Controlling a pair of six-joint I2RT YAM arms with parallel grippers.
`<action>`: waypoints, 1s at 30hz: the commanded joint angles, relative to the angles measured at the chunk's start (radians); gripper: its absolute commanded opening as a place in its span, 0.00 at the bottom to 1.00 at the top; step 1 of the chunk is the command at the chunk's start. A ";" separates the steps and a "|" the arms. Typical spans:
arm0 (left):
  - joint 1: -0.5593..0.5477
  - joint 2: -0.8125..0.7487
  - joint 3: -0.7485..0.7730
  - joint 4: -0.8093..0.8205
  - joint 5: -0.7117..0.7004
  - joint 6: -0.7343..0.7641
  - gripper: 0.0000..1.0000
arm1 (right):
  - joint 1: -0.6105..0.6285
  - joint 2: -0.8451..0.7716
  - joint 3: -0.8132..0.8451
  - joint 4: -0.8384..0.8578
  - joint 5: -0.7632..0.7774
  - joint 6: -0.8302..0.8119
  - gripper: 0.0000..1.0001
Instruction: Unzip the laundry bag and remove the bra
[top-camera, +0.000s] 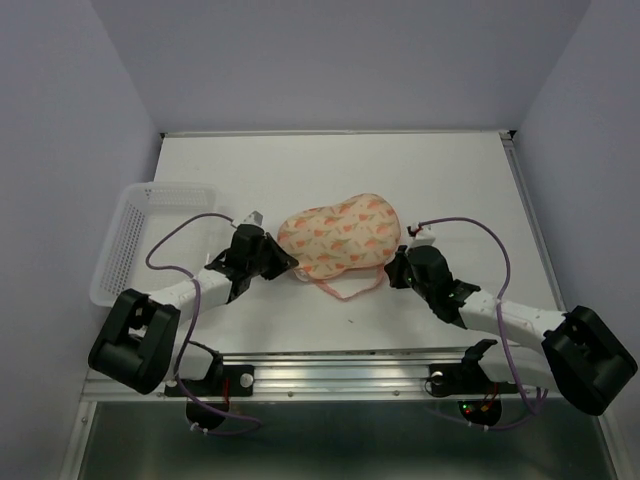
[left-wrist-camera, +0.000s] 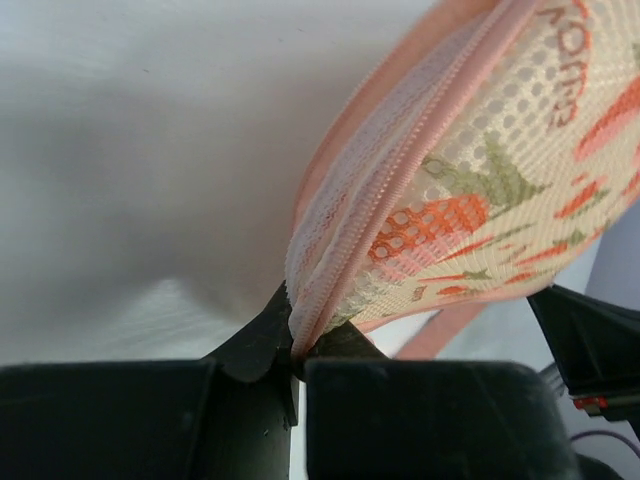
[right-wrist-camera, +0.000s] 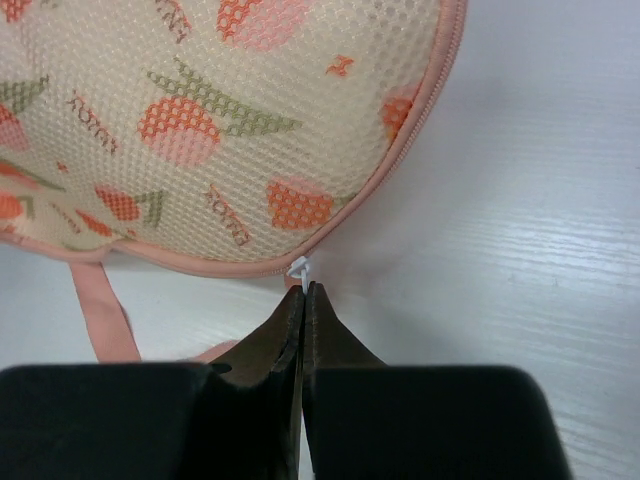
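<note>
White tabletop (top-camera: 340, 160) carries the laundry bag (top-camera: 340, 238) midway between its left and right edges (zipped along the visible rim). At the bag's left end the left hand (left-wrist-camera: 292, 345) is clamped on the zipper rim. At its right rim the right hand (right-wrist-camera: 303, 295) is pinched closed on a small white pull tab (right-wrist-camera: 299, 268).

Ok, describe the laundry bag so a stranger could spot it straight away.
Start at the white table and look at its middle. The laundry bag lies there: a padded, peanut-shaped peach case with orange print and a pink loop, unlike the pale mesh basket at the left edge.
</note>
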 joint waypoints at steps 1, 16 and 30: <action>0.045 0.042 0.031 0.037 -0.093 0.041 0.09 | -0.009 -0.007 -0.011 -0.047 -0.032 -0.012 0.01; -0.022 0.076 0.195 0.063 -0.021 -0.005 0.99 | 0.000 0.080 0.006 0.057 -0.147 0.042 0.01; -0.358 0.180 0.175 0.170 -0.145 -0.218 0.99 | 0.047 0.152 0.055 0.109 -0.157 0.066 0.01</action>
